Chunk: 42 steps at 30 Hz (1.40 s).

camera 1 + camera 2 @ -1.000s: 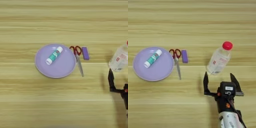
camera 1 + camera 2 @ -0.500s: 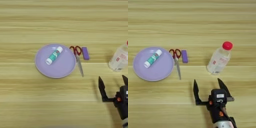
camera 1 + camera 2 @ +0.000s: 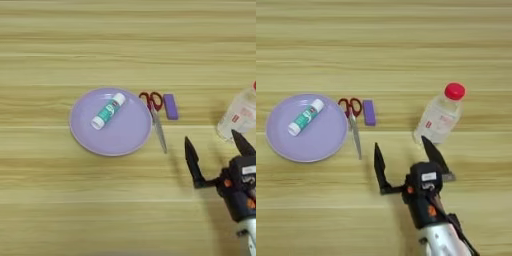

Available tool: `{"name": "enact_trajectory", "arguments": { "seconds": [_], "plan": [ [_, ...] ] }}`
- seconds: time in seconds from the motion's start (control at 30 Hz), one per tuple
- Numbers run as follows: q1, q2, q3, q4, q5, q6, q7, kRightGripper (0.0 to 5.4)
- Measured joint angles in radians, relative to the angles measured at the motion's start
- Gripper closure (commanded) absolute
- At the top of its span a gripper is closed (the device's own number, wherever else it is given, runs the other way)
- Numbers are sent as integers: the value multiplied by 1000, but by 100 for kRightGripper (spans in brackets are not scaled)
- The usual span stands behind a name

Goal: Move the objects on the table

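Down at the bottom right, the gripper (image 3: 405, 161) has its two black fingers spread wide, holding nothing. Just above it stands the bottle (image 3: 439, 116), upright. Further left sit the block (image 3: 369, 112) and scissors (image 3: 352, 121), beside the plate (image 3: 286, 148). On the plate lies the glue stick (image 3: 305, 117). All rest on the table (image 3: 384, 45).

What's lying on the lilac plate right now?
Only the white-and-teal glue stick lies on the lilac plate, on its side and slanted. The plate surface under the stick is covered. The scissors lie beside the rim, on the table.
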Motion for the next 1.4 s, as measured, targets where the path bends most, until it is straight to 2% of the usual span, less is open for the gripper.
{"name": "enact_trajectory", "arguments": {
  "seconds": [0.3, 0.4, 0.6, 1.13, 1.4],
  "plan": [
    [-164, -15, 45, 106, -20, 39, 23, 5],
    [-217, -15, 46, 177, -25, 42, 17, 5],
    [-330, -7, 69, 341, -78, 42, -17, 5],
    [-445, -6, 36, 524, -98, 19, -117, 5],
    [-505, -7, 26, 588, -112, 46, -157, 5]
  ]
}}
